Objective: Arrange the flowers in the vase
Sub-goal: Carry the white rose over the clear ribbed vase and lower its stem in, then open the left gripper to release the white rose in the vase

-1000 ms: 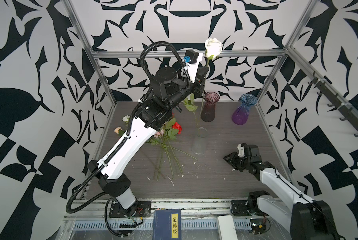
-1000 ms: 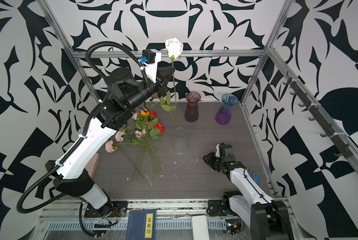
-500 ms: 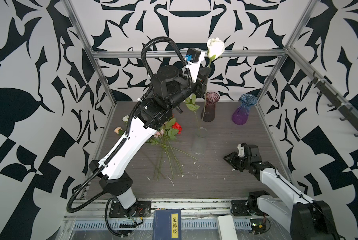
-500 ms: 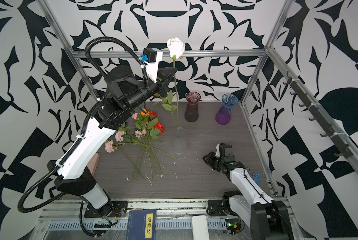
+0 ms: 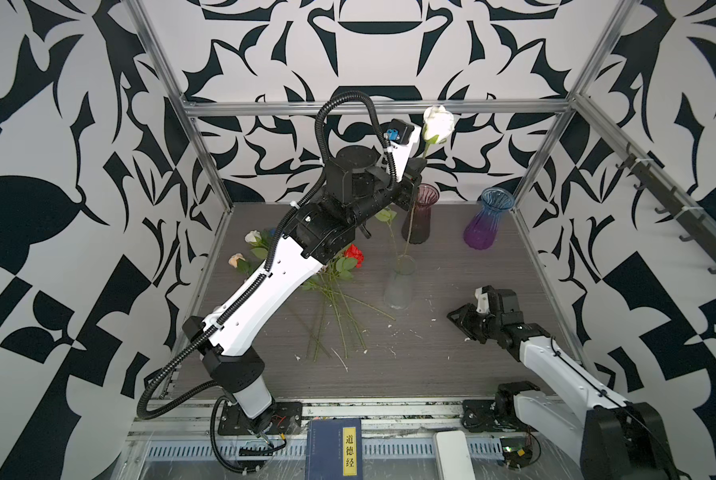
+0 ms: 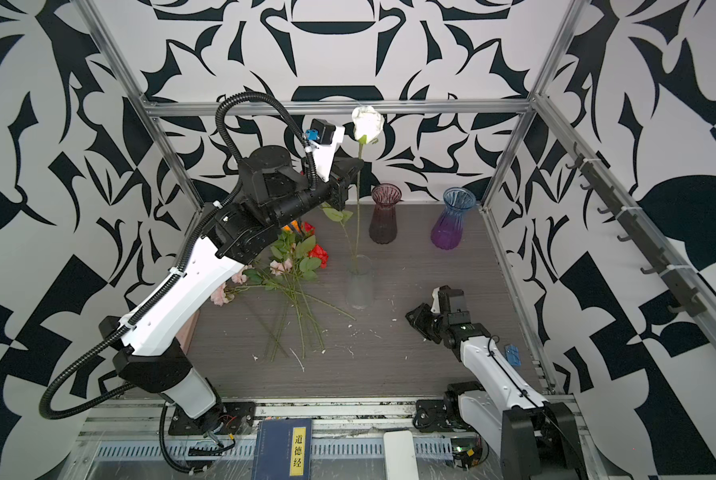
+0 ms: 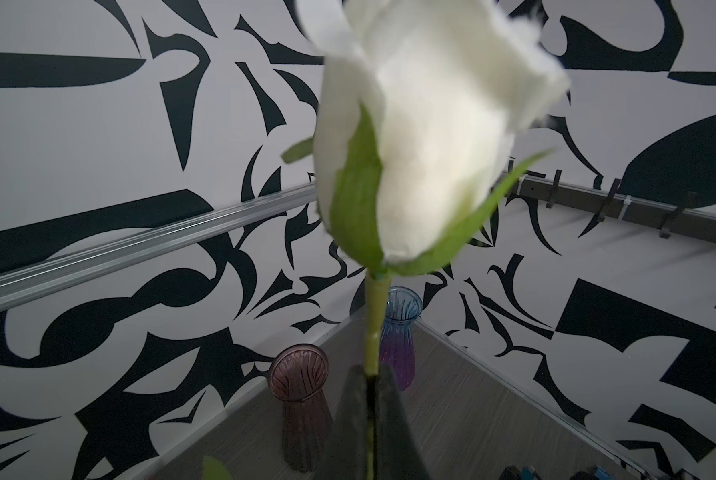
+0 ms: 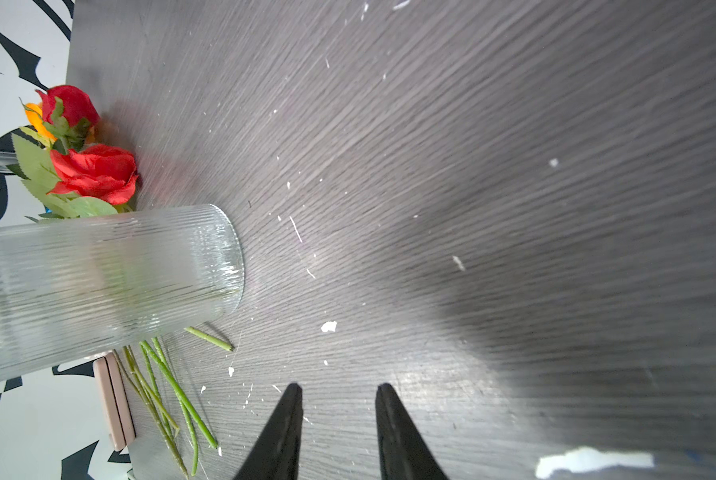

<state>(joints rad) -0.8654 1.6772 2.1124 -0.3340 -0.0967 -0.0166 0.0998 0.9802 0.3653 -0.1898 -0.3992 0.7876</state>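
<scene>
My left gripper (image 5: 416, 166) (image 6: 356, 166) (image 7: 370, 376) is raised high over the back of the table and shut on the green stem of a white rose (image 5: 438, 124) (image 6: 367, 122) (image 7: 431, 137). The stem hangs down, and its lower end is at the mouth of the clear ribbed vase (image 5: 400, 286) (image 6: 360, 286) (image 8: 98, 282). The other flowers (image 5: 331, 270) (image 6: 293, 257) lie in a pile left of that vase, partly under the left arm; two red roses (image 8: 94, 170) show beside it. My right gripper (image 5: 460, 318) (image 6: 414, 318) (image 8: 338, 390) is low at the right, open and empty.
A maroon vase (image 5: 420, 216) (image 7: 302, 399) and a blue-purple vase (image 5: 487, 220) (image 7: 402, 328) stand at the back. Cut stems (image 8: 169, 395) and white crumbs lie on the dark wood table (image 5: 431, 365). A blue book (image 5: 334, 449) lies at the front edge.
My left gripper has moved slightly right and down with the white rose, bringing the stem's lower end to the clear vase's mouth. The right arm has not moved.
</scene>
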